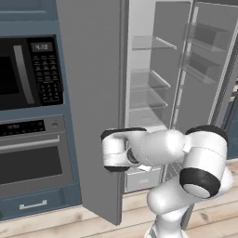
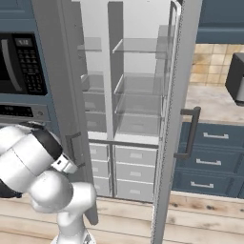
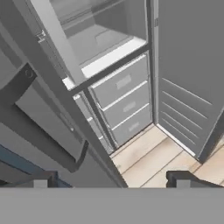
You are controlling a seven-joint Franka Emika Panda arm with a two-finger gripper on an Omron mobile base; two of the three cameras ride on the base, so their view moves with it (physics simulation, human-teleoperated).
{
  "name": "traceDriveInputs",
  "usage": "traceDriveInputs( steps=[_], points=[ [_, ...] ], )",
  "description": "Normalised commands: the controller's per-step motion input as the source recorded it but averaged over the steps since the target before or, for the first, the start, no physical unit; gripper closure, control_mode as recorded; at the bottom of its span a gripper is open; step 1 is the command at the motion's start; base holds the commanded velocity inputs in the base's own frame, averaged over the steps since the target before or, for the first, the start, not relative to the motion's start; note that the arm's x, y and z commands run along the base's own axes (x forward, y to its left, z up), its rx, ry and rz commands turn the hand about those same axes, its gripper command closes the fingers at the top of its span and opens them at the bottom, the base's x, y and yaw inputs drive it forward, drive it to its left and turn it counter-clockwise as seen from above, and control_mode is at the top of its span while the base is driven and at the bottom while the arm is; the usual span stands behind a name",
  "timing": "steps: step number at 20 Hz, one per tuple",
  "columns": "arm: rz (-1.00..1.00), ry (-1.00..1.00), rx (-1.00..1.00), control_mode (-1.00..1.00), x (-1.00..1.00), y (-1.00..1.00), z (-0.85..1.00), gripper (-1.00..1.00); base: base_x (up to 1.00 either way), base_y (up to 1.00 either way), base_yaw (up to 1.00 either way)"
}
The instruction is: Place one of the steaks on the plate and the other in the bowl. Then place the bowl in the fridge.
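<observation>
The fridge (image 2: pixel 138 95) stands in front of me with both doors swung wide, clear shelves bare, white drawers (image 2: pixel 136 171) low down. I can't spot the steaks, plate or bowl from here, so I judge the door-opening step is done and the food comes next. My gripper (image 3: pixel 116 179) hangs just off the left door (image 1: pixel 93 102), jaws spread wide, holding nothing. The door handle (image 3: pixel 48 127) sits near the fingertips (image 3: pixel 41 180). To do this cleanly, I'd pull the arm straight back, clear of that door edge, before the base turns away.
</observation>
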Motion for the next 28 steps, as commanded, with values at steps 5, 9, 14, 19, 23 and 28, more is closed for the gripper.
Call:
traceDriveInputs(
  steps=[5,9,14,19,23,28],
  points=[
    [-0.24,0.03,0.26,-1.00,-0.27,-0.24,0.94,-1.00,0.00,0.00,0.00],
    [0.00,0.17,0.42,-1.00,0.28,-0.13,0.83,-1.00,0.00,0.00,0.00],
    [-0.28,0.25,0.06,-1.00,0.22,-0.01,0.72,-1.00,0.00,0.00,0.00],
    [-0.72,0.08,0.15,-1.00,-0.02,0.18,0.17,-1.00,0.00,0.00,0.00],
    [-0.50,0.03,0.10,-1.00,0.04,-0.17,0.68,-1.00,0.00,0.00,0.00],
    [-0.31,-0.15,0.13,-1.00,-0.19,-0.13,0.93,-1.00,0.00,0.00,0.00]
  ],
)
